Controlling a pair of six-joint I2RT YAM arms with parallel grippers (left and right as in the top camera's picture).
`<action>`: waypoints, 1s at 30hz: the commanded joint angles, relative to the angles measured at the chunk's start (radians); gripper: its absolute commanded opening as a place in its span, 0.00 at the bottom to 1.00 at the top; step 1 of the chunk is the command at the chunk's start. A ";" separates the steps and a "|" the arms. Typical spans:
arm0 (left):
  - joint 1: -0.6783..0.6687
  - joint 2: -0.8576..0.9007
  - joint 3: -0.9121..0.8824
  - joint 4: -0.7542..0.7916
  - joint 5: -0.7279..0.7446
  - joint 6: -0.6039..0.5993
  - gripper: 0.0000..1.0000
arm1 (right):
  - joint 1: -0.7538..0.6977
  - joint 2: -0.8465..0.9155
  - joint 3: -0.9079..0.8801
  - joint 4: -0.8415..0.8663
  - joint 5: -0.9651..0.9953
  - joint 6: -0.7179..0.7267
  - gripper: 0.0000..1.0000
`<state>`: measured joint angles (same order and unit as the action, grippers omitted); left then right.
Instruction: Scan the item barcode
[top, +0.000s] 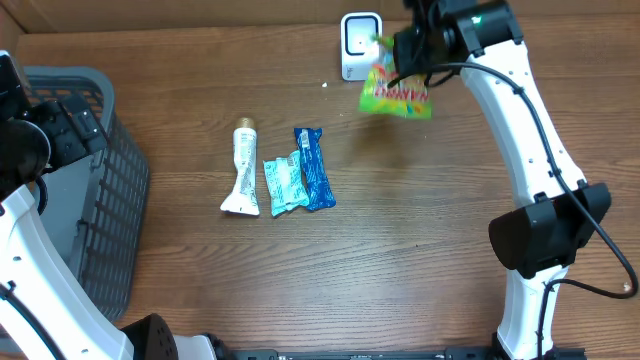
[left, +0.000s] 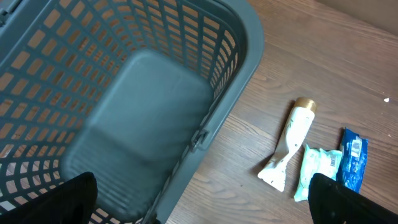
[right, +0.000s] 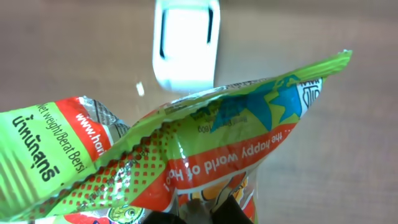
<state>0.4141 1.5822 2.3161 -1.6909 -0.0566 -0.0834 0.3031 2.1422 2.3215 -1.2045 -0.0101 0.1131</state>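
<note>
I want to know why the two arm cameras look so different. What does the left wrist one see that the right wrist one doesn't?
Only the left wrist view shows the grey basket, the white tube, the teal packet and the blue packet. Only the right wrist view shows the green snack bag close up and the white scanner beyond it. Both show the wooden table.

Left edge of brown wooden bench (top: 420, 230) occupied by grey plastic lattice basket (top: 118, 190). Middle blocked by white tube (top: 243, 170), teal packet (top: 284, 184), blue packet (top: 313, 168). Bare wood left open right of these. Front of white box scanner (top: 356, 42) screened by green snack bag (top: 397, 95).
</note>
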 joint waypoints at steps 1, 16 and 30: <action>0.005 0.002 0.014 0.002 0.005 -0.014 1.00 | 0.012 -0.016 0.045 0.079 0.016 0.010 0.03; 0.005 0.002 0.014 0.002 0.005 -0.014 1.00 | 0.123 0.255 0.043 0.394 0.201 -0.193 0.04; 0.005 0.002 0.014 0.002 0.005 -0.014 0.99 | 0.122 0.316 0.041 0.501 0.249 -0.216 0.03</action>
<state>0.4141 1.5822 2.3161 -1.6905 -0.0566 -0.0834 0.4274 2.4805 2.3394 -0.7269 0.2157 -0.0887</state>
